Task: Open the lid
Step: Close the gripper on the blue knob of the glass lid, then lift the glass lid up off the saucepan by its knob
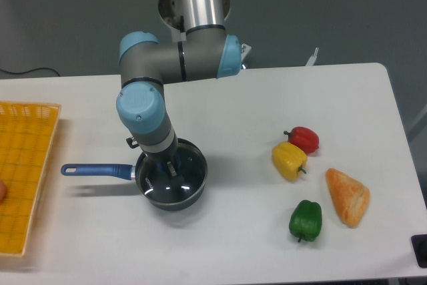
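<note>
The arm is showing a broad, polished silver tube running down from the top edge, catching pale vertical highlights; below it the joint housings are presenting a matte grey skin, rounded and barrel-shaped; light blue caps are closing off the joint ends, one large round cap facing the camera with a small pale mark at its centre, another sitting at the right end of the horizontal housing; a thin dark seam is ringing each joint; a further blue cap is peeking in at the top edge; the wrist section is tapering in grey toward a dark fitting; the jaws are appearing dark and slim.
</note>
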`<state>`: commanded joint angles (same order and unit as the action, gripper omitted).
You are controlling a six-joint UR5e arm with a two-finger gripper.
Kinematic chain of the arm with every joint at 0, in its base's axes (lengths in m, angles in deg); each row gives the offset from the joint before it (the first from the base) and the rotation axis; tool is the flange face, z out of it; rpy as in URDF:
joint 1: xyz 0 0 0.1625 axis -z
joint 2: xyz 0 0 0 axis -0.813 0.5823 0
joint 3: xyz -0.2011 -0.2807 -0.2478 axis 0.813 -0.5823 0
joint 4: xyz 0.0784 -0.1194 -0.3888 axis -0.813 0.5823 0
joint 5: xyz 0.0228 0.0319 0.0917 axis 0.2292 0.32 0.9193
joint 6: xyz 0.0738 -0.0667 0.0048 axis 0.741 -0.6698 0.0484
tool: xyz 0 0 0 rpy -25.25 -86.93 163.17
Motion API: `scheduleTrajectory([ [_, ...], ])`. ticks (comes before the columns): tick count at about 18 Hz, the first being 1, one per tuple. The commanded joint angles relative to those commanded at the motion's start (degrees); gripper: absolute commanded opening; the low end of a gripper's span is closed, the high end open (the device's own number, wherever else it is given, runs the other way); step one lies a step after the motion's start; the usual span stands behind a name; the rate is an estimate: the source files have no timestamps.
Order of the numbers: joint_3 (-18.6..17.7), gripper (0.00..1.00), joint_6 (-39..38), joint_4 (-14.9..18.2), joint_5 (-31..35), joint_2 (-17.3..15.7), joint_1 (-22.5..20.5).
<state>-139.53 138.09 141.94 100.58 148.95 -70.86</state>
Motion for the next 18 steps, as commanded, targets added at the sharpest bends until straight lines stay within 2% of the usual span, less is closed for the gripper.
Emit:
scheduleTrajectory([
  [18, 0.0, 0.54, 0.18, 0.26, -0.53, -1.41, -0.18],
])
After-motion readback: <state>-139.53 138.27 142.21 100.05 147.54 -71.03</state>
